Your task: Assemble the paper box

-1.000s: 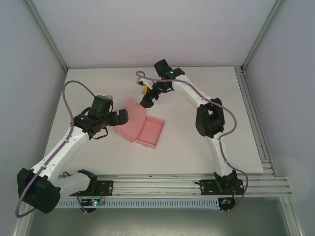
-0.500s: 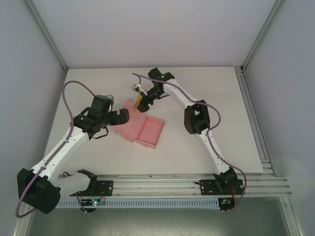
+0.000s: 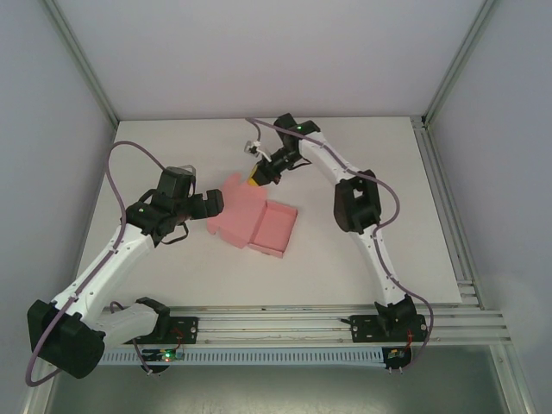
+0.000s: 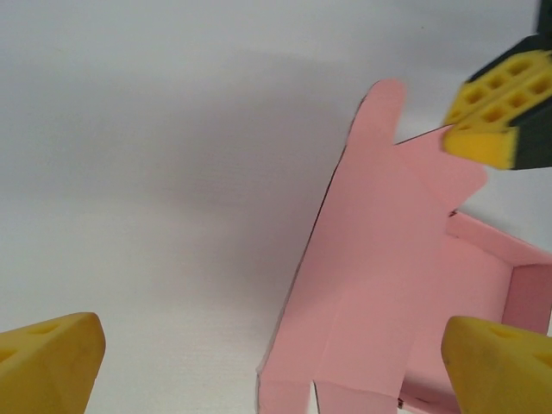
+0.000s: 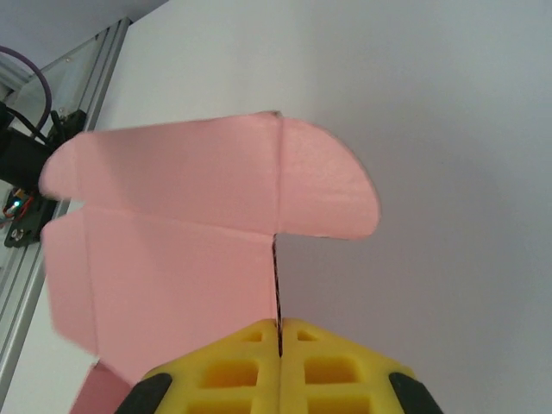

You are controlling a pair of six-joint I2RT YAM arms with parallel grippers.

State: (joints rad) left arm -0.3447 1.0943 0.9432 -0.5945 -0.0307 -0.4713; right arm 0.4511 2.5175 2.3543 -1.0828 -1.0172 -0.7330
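The pink paper box [image 3: 259,222] lies mid-table, partly folded, with a shallow tray at its right and a flat lid panel with flaps at its left. My right gripper [image 3: 256,178] is shut on the thin edge of the box's far flap; in the right wrist view the card [image 5: 172,233] runs straight into the closed yellow pads [image 5: 280,345]. My left gripper [image 3: 204,203] hovers open just left of the box. Its yellow fingertips [image 4: 47,354] stand wide apart, with the lid panel [image 4: 388,259] between and beyond them. The right gripper's pads [image 4: 500,112] show at the flap's far corner.
The white table [image 3: 362,259] has bare room to the right of and in front of the box. Aluminium rails [image 3: 448,224] run along the right side and the near edge. Grey walls close in the back and both sides.
The right gripper went from open to shut, clamping the box's far flap. The box has slid a little to the right with it. The left arm has barely moved.
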